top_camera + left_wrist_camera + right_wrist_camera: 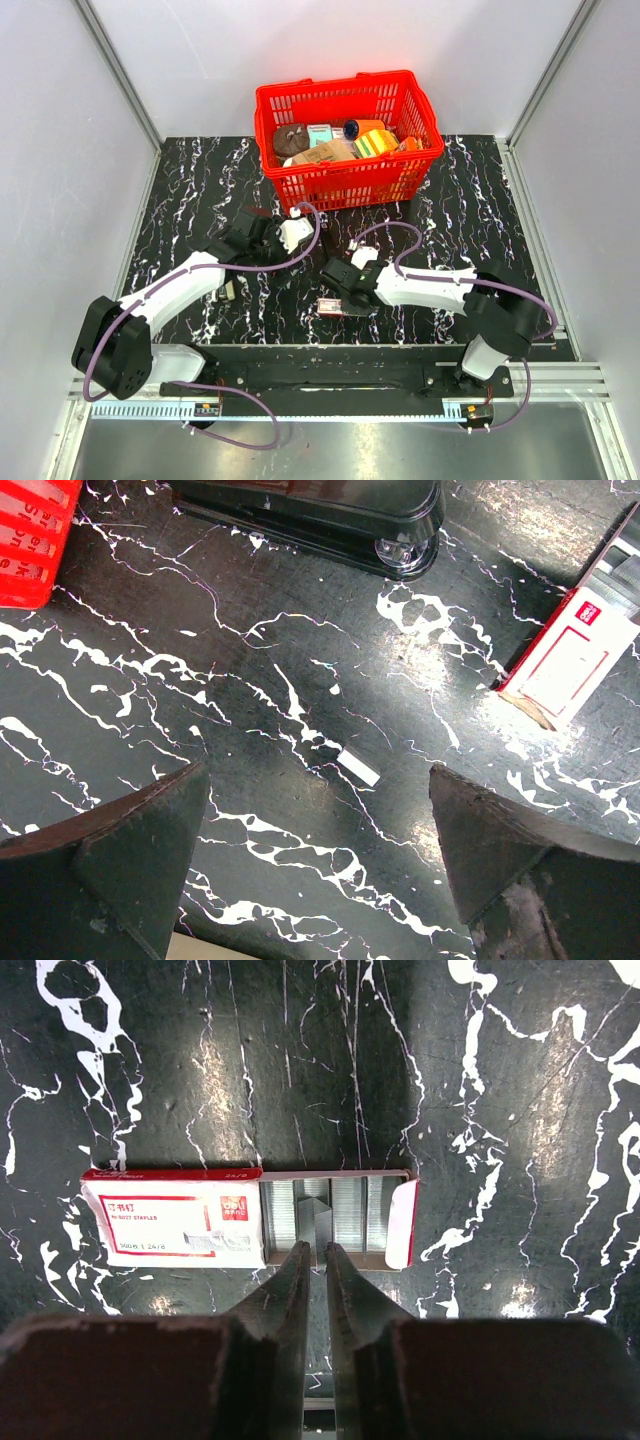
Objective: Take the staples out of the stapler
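Stapler (310, 520) lies on the bench (250, 680) just ahead of your left fingers (120, 870), which are spread wide over bare marble. Your right fingers (285, 1300) nearly meet at a staple strip (318, 1222) by the near edge of the open staple box (180, 1225). You cannot tell whether they pinch it.

Glossy black stapler (320, 510), red lattice basket (345, 185), red-and-white staple box (175, 1222) — black table (250, 1060), white marble veins

The stapler (310, 510) lies on the table (300, 680) between basket (30, 540) and staple box (575, 655).
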Robot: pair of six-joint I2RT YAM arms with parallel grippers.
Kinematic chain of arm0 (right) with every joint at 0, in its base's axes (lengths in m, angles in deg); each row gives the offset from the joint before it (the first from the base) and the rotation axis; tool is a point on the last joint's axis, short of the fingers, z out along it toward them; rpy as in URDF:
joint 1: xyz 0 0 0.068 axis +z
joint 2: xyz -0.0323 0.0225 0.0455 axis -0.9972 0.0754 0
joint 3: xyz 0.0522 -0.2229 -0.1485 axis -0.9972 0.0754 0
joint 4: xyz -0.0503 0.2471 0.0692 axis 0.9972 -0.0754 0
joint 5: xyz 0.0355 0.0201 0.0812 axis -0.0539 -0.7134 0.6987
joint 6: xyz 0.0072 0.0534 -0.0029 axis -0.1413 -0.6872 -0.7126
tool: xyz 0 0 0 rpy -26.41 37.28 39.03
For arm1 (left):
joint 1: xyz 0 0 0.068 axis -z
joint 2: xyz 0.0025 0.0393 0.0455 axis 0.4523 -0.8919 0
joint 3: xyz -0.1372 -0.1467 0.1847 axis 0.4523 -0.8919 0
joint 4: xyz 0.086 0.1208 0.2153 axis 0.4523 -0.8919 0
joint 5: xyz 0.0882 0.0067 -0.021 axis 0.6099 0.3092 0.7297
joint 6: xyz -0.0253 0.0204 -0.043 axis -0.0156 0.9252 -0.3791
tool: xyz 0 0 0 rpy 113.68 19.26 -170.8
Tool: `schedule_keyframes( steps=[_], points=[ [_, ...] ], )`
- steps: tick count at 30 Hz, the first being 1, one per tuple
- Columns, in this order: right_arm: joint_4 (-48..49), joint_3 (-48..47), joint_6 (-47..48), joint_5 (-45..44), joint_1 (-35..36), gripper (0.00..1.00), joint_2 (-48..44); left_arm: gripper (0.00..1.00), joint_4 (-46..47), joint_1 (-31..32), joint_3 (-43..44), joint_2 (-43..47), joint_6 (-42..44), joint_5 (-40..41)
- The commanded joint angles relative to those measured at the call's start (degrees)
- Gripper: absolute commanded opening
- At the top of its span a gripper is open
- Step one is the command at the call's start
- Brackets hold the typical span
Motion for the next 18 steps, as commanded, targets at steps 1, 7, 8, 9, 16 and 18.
schedule_keyframes(
  steps=[1,7,8,9,16,18],
  points=[
    [2.4,-1.5,0.2,0.5,-0.3,0.16,1.0,0.96,0.8,-0.1,-0.5,0.7,0.9,0.1],
    [2.4,-3.0,1.1,0.7,-0.2,0.14,1.7,0.96,0.8,-0.1,-0.6,0.8,1.1,0.5],
    [2.1,-3.3,1.2,0.4,-0.2,0.14,1.7,0.96,0.8,-0.2,-0.6,0.8,1.3,0.4],
    [1.8,-3.6,1.3,0.1,-0.2,0.13,1.7,0.96,0.8,-0.1,-0.6,0.8,1.3,0.4],
    [-0.9,-5.4,2.1,-3.4,0.3,0.04,1.6,0.96,1.1,-0.1,-0.7,-0.3,0.9,0.0],
    [-1.6,-5.8,2.4,-4.2,0.4,0.01,1.7,0.96,1.2,-0.1,-0.6,-0.8,0.9,-0.1]
  ],
)
